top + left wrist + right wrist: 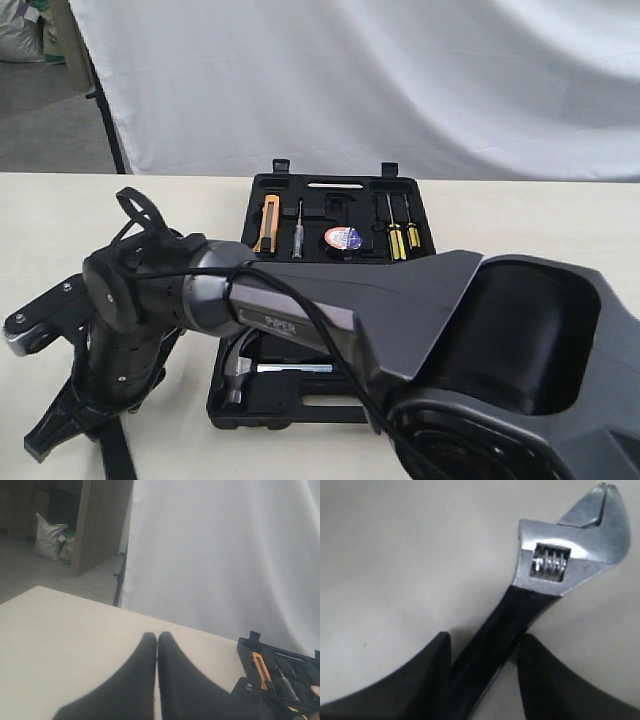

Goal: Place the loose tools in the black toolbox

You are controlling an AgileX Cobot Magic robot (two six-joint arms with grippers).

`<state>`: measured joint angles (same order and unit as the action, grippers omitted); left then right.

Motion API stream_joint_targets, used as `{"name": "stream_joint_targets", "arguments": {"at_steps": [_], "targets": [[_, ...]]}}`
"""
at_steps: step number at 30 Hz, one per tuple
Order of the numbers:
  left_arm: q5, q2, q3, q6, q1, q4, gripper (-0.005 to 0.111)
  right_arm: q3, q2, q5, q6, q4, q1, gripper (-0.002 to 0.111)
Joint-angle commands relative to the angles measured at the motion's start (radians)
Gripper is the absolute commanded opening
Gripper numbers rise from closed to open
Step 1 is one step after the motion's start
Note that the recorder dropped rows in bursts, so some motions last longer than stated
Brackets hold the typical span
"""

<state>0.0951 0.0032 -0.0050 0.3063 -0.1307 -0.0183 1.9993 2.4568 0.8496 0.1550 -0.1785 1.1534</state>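
Item 1, near left of the table (60, 220): right gripper (485, 645), on an arm reaching across from the near right; jaws about half open and closing, 1 finger (420, 680) on each side of, but not yet gripping, the black handle of the adjustable wrench (520, 612); silver head and worm screw project beyond the fingertips; cannot tell whether the wrench rests on the table or is clear of it.

Item 2: left gripper (157, 636), over bare tabletop; jaws closed together, tip against tip, holding nothing; the toolbox shows off to 1 side in its wrist view.

Item 3, centre: black toolbox (290, 412), open, 2 halves laid flat, partly hidden by the arm; near half holds the claw hammer (280, 368), steel head to the left, shaft running right, handle hidden under the arm.

Item 4, far half, left to right: orange-handled tool (267, 222); silver screwdriver (298, 232); tape roll (343, 240) with blue-white label, lying flat in its recess; 2 yellow-handled screwdrivers (397, 240) side by side.

Item 5, far: white backdrop (350, 80) behind the table.
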Motion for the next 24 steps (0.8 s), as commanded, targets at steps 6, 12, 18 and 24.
{"name": "stream_joint_targets", "arguments": {"at_steps": [6,12,18,24], "targets": [[-0.007,-0.003,-0.003,0.005,-0.025,-0.004,0.001,-0.012,0.025,0.290,0.022,-0.029,0.023,0.000],[-0.007,-0.003,-0.003,0.005,-0.025,-0.004,0.001,-0.012,0.025,0.371,0.042,-0.029,0.023,0.000],[-0.007,-0.003,-0.003,0.005,-0.025,-0.004,0.001,-0.012,0.001,0.371,0.044,-0.023,0.023,0.000],[-0.007,-0.003,-0.003,0.005,-0.025,-0.004,0.001,-0.156,-0.090,0.371,0.055,-0.018,0.023,0.000]]}}
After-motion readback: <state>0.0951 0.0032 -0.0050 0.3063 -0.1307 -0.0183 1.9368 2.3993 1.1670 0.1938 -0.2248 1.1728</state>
